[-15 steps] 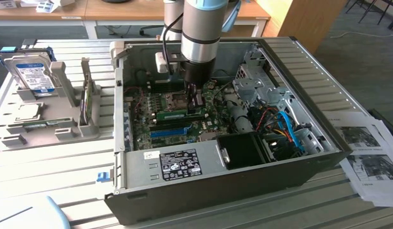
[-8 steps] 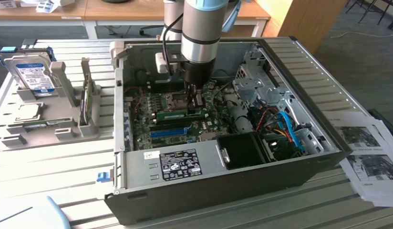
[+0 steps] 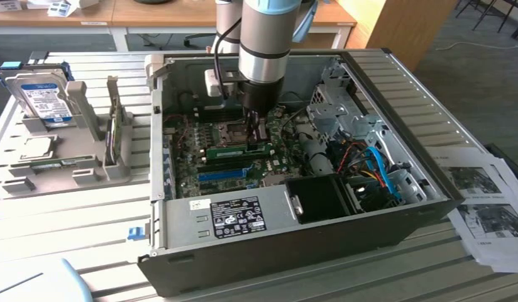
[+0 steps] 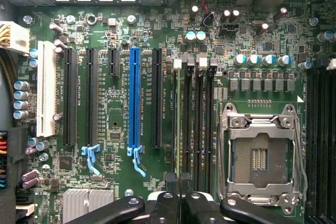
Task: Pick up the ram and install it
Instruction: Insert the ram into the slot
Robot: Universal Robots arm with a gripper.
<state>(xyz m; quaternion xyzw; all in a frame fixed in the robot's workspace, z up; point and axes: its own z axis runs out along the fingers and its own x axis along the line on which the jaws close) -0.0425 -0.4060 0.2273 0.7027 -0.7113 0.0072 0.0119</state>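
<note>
Ram [image 3: 239, 151] in fingers [image 4: 172, 192], between blue slot [image 4: 134, 98], CPU socket [image 4: 260, 158].

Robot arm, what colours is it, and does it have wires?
The arm is a grey tube with a light blue cap, a silver ring and a black end. Black cables run down beside it. Its fingers are black with round silver screws.

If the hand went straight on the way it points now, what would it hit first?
It points down at the motherboard. The hand grips the ram, which looks to be right over the black memory slots beside the CPU socket, so those slots come first; the remaining gap is unclear.
</note>
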